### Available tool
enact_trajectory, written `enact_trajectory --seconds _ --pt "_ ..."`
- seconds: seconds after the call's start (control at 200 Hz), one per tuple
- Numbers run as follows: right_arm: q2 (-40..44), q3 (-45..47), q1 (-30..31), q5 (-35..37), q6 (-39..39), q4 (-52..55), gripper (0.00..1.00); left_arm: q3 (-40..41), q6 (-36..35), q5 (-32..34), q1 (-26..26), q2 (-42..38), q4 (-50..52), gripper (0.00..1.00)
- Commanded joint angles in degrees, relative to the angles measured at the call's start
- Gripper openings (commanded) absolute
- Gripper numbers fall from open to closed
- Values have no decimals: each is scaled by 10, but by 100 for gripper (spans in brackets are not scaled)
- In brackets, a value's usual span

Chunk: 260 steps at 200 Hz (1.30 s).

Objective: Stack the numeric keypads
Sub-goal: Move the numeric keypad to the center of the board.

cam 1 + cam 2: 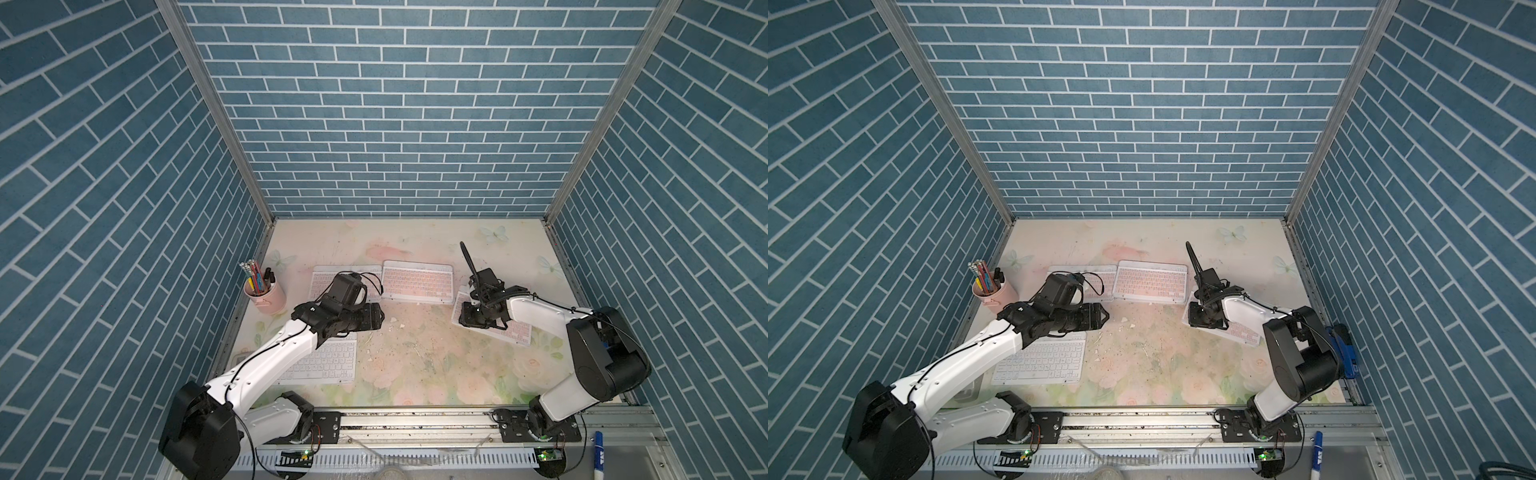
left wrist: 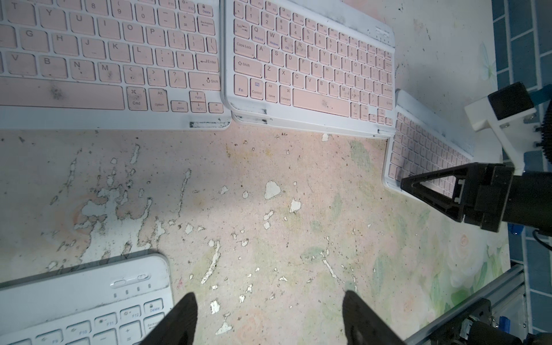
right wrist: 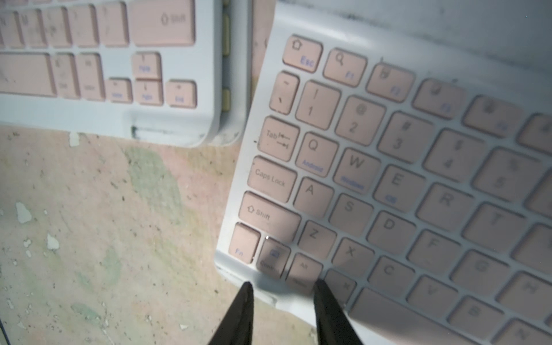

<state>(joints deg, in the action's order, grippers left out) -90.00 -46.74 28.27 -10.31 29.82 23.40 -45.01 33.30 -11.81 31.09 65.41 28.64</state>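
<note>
Three pink-keyed numeric keypads lie along the back: the left one (image 1: 328, 280) (image 2: 89, 59), the middle one (image 1: 417, 280) (image 2: 310, 68) and the right one (image 1: 517, 330) (image 3: 418, 179). The middle one rests on a yellow-keyed keypad (image 3: 226, 33), of which only the edge shows. A white-keyed keypad (image 1: 324, 365) (image 2: 74, 298) lies at the front left. My left gripper (image 1: 380, 316) (image 2: 268, 295) hovers open over bare mat beside the white keypad. My right gripper (image 1: 463, 320) (image 3: 283, 285) is part open at the right pink keypad's near left corner, one finger on the keys.
A pink cup of pencils (image 1: 266, 293) stands at the left wall. A blue marker (image 1: 599, 446) lies outside the front rail. The worn floral mat (image 1: 415, 353) between the arms has peeled patches. Blue brick walls enclose three sides.
</note>
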Motion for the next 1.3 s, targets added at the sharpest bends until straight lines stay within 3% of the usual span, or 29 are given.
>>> enact_trajectory --seconds 0.0,0.2,0.415,0.71,1.005,1.296 --pt "-24 55 28 -22 50 134 36 12 5 0 -3 -8 2 78" --pt "-15 64 82 -27 75 134 35 9 3 1 -3 -9 9 78" --pt "-21 73 182 -47 128 94 35 13 1 5 -3 -25 22 78" --pt "-103 -11 291 -52 153 52 34 24 -6 4 -2 -35 28 78" --pt "24 -42 255 -12 147 98 37 24 -28 -7 10 -22 25 78" --pt "232 101 133 10 239 212 58 10 -35 -19 20 5 10 78"
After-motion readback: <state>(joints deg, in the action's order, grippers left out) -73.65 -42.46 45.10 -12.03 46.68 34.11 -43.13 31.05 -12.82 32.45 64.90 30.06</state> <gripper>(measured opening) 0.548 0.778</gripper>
